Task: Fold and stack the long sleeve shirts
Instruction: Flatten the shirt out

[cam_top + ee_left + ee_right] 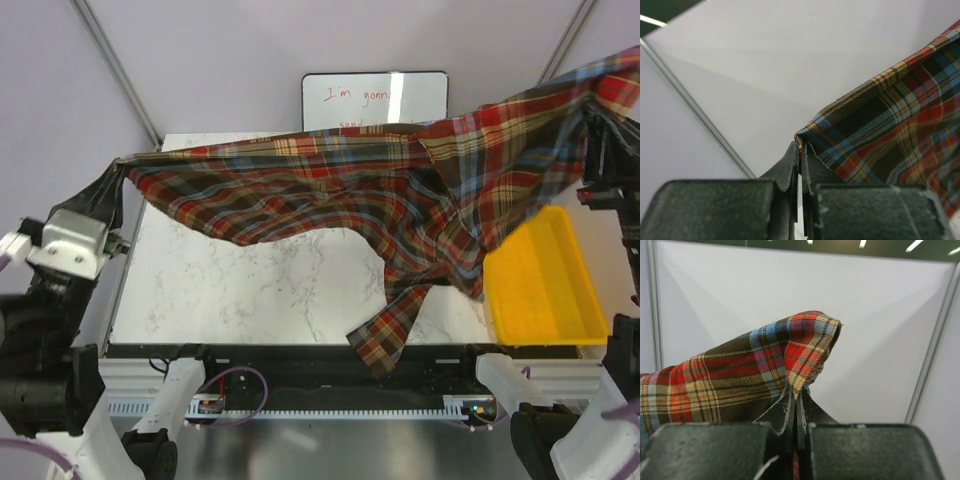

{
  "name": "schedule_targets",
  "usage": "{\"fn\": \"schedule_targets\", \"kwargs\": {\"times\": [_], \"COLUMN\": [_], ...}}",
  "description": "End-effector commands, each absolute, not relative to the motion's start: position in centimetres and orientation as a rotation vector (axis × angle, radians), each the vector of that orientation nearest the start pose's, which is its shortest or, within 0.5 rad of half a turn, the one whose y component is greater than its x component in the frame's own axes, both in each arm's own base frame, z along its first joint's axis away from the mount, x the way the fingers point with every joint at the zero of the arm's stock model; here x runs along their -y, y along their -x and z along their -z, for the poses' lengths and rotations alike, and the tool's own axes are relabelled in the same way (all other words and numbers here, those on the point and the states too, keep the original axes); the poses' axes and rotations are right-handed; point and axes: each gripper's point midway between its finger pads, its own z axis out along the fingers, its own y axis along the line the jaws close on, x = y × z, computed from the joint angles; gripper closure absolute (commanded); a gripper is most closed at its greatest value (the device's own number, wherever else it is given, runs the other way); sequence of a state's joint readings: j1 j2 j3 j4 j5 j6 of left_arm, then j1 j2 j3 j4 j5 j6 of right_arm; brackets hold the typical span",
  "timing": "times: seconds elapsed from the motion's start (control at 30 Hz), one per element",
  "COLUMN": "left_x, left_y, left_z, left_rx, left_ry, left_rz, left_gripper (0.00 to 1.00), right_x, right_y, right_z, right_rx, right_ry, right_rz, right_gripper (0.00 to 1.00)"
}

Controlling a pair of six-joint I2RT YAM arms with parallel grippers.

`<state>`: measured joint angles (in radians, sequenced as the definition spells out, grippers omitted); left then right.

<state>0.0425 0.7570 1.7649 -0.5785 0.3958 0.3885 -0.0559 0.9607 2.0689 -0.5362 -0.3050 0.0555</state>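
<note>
At nine o'clock the left end effector (117, 168) is pinching one end of the shirt (340, 190), its fingers pressed together with only a corner of plaid between them. From there the shirt is stretching through the air above the bench (250, 290) and sagging in the middle. As far as I can see, none of its body is lying on the marble. Toward five o'clock a loose strip, likely a sleeve (385, 335), is dangling past the bench's near edge. At three o'clock some cloth is hanging across the left side of the yellow bin (548, 285); whether it is touching, I cannot tell. Up at two o'clock the right end effector (600, 110) is clamping the other end, fingers closed on a bunched fold.

I'm judging the job as barely begun. The shirt is only being spread out, no fold is showing, and no stack is in sight. Laying it flat, folding sleeves and body, and stacking are all remaining. I'm seeing only this one shirt.
</note>
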Motion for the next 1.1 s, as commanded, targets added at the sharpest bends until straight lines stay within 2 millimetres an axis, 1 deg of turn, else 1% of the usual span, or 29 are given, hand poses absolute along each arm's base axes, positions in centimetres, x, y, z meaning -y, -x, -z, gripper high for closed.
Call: {"fn": "schedule_targets", "kwargs": {"times": [0.0, 0.03, 0.07, 0.13, 0.2, 0.27, 0.3, 0.33, 0.37, 0.4, 0.43, 0.47, 0.5, 0.53, 0.57, 0.6, 0.63, 0.67, 0.7, 0.73, 0.77, 0.8, 0.83, 0.87, 0.93, 0.97, 1.0, 1.03, 1.07], "left_x": [2.6, 2.5, 2.4, 2.0, 1.5, 1.7, 1.7, 1.8, 1.9, 1.8, 1.7, 1.4, 1.2, 1.1, 1.2, 1.3, 1.4, 1.8, 1.9, 2.1, 1.9, 1.8, 1.9, 2.0, 1.9, 2.0, 1.9, 1.9, 1.8], "left_y": [-11.3, -10.9, -11.0, -11.0, -13.4, -16.0, -18.2, -19.5, -20.8, -23.5, -24.9, -26.4, -29.3, -30.7, -32.6, -34.3, -35.5, -36.6, -37.5, -39.3, -40.3, -41.2, -42.9, -43.6, -45.0, -46.0, -46.6, -47.2, -48.1], "left_z": [-64.0, -64.4, -64.8, -65.4, -64.3, -62.5, -60.4, -59.0, -57.8, -55.3, -53.8, -52.2, -49.3, -47.5, -43.8, -41.2, -40.1, -36.5, -34.6, -32.5, -29.9, -28.5, -25.1, -23.7, -20.8, -18.4, -17.2, -16.3, -14.8], "left_rx": [-0.957, -0.944, -0.940, -0.935, -0.991, -1.054, -1.117, -1.153, -1.184, -1.261, -1.300, -1.341, -1.405, -1.440, -1.503, -1.547, -1.530, -1.582, -1.610, -1.638, -1.697, -1.723, -1.790, -1.812, -1.852, -1.890, -1.910, -1.931, -1.977], "left_ry": [-0.376, -0.370, -0.364, -0.354, -0.367, -0.416, -0.439, -0.462, -0.484, -0.496, -0.508, -0.521, -0.537, -0.557, -0.595, -0.626, -0.647, -0.679, -0.694, -0.708, -0.690, -0.685, -0.700, -0.709, -0.732, -0.752, -0.757, -0.755, -0.758], "left_rz": [-0.220, -0.223, -0.229, -0.253, -0.284, -0.289, -0.275, -0.268, -0.263, -0.247, -0.246, -0.255, -0.248, -0.248, -0.232, -0.214, -0.215, -0.179, -0.158, -0.139, -0.112, -0.098, -0.067, -0.051, -0.037, -0.013, -0.005, 0.004, 0.019], "left_gripper": [0.98, 0.98, 0.98, 0.98, 0.98, 0.98, 0.98, 0.98, 0.98, 0.98, 0.98, 0.98, 0.98, 0.98, 0.98, 0.98, 0.98, 0.98, 0.98, 0.98, 0.98, 0.98, 0.98, 0.98, 0.98, 0.98, 0.98, 0.98, 0.98], "right_x": [-2.1, -2.0, -2.1, -2.1, -2.3, -2.6, -3.0, -3.6, -4.0, -4.3, -4.6, -5.1, -5.4, -5.5, -5.3, -6.1, -7.1, -7.7, -9.4, -10.2, -11.1, -12.0, -12.2, -12.5, -12.2, -12.2, -12.2, -12.1, -12.2], "right_y": [-9.0, -8.2, -6.7, -7.2, -9.7, -14.6, -16.4, -20.0, -21.9, -23.5, -26.7, -28.7, -30.2, -32.4, -34.7, -36.0, -37.3, -39.3, -40.0, -40.9, -42.7, -43.5, -44.3, -46.1, -47.9, -49.2, -49.8, -50.7, -51.3], "right_z": [-72.0, -72.5, -73.5, -74.0, -73.3, -70.7, -69.6, -66.6, -65.0, -63.6, -59.8, -57.7, -56.0, -52.4, -50.3, -48.3, -45.2, -42.5, -40.6, -37.7, -35.0, -33.0, -30.7, -27.6, -25.0, -22.2, -21.1, -20.8, -18.4], "right_rx": [-0.805, -0.785, -0.741, -0.738, -0.780, -0.895, -0.938, -1.032, -1.076, -1.106, -1.202, -1.254, -1.289, -1.371, -1.416, -1.455, -1.517, -1.573, -1.600, -1.655, -1.702, -1.737, -1.783, -1.838, -1.897, -1.952, -1.974, -1.982, -2.035], "right_ry": [0.100, 0.095, 0.095, 0.106, 0.129, 0.155, 0.178, 0.231, 0.259, 0.284, 0.297, 0.321, 0.340, 0.344, 0.331, 0.354, 0.384, 0.402, 0.458, 0.480, 0.492, 0.502, 0.500, 0.497, 0.457, 0.451, 0.445, 0.421, 0.424], "right_rz": [-0.033, -0.027, -0.020, -0.008, -0.014, -0.039, -0.056, -0.075, -0.095, -0.112, -0.148, -0.185, -0.207, -0.230, -0.215, -0.226, -0.242, -0.248, -0.256, -0.255, -0.257, -0.260, -0.259, -0.254, -0.223, -0.215, -0.207, -0.196, -0.202], "right_gripper": [1.00, 1.00, 1.00, 1.00, 1.00, 1.00, 1.00, 1.00, 1.00, 1.00, 1.00, 1.00, 1.00, 1.00, 1.00, 1.00, 1.00, 1.00, 1.00, 1.00, 1.00, 1.00, 1.00, 1.00, 1.00, 1.00, 1.00, 1.00, 0.96]}}
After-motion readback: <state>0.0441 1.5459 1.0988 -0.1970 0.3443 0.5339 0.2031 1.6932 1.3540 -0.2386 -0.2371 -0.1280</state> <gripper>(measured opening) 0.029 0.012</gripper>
